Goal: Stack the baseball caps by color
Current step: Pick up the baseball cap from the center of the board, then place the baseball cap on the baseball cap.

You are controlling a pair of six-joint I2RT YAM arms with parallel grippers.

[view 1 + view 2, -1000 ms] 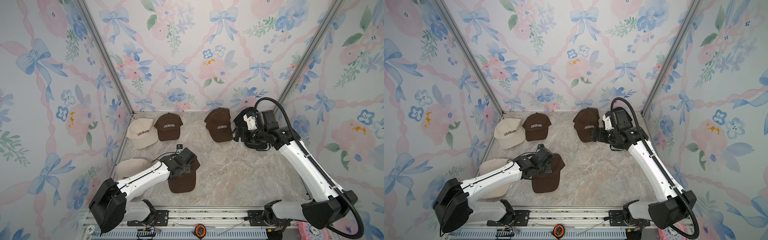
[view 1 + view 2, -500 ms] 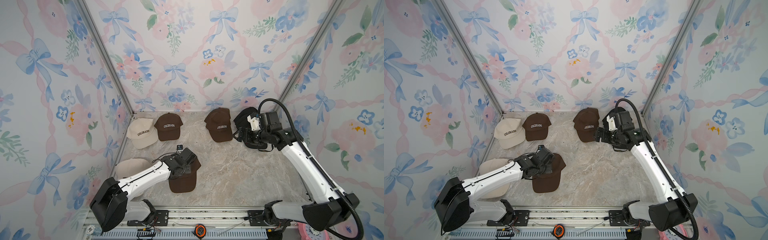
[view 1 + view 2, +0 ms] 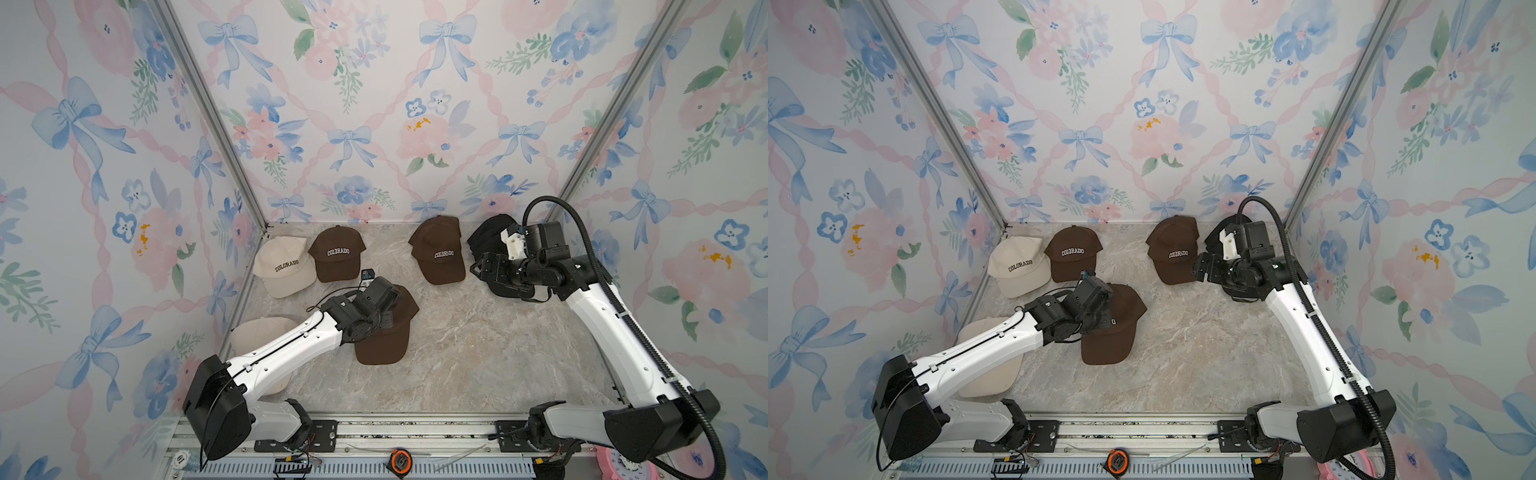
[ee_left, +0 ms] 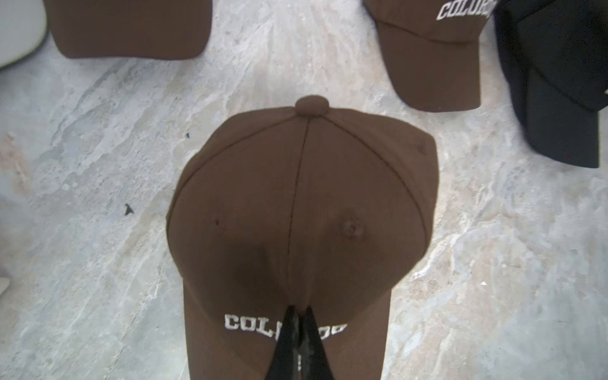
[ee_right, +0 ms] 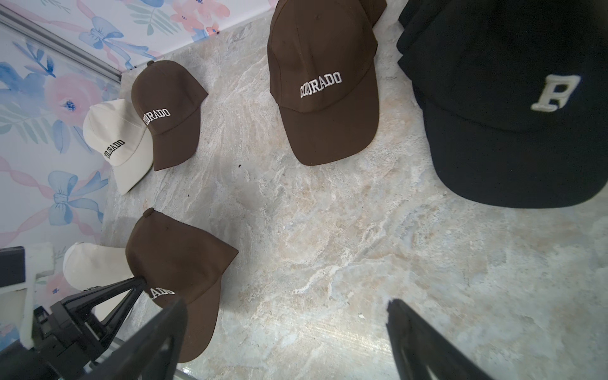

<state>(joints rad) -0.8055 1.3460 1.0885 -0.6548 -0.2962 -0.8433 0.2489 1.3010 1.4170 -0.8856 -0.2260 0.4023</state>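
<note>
Brown fabric pinched in the left gripper point(image 4: 298, 311): fingers clenched tight on the front panel of the middle brown cap point(image 4: 299, 204), right at its "COLORADO" lettering, brim toward the rail. In both top views that cap point(image 3: 388, 332) hangs mid-table above the marble table point(image 3: 478, 353), partly under the left wrist. Just behind it, near the back-left corner: another brown cap point(image 3: 337, 253) touching a cream cap point(image 3: 284, 266). Second cream cap point(image 3: 259, 336) lies at the left wall, mostly hidden under the left arm. Further right at the back, a brown pair point(image 3: 440, 249), one cap nested on another. Right gripper point(image 5: 286, 342) hangs released, jaws wide, nothing between them, above bare table just beside the black stack point(image 5: 513, 108), top cap showing a white "R".
</note>
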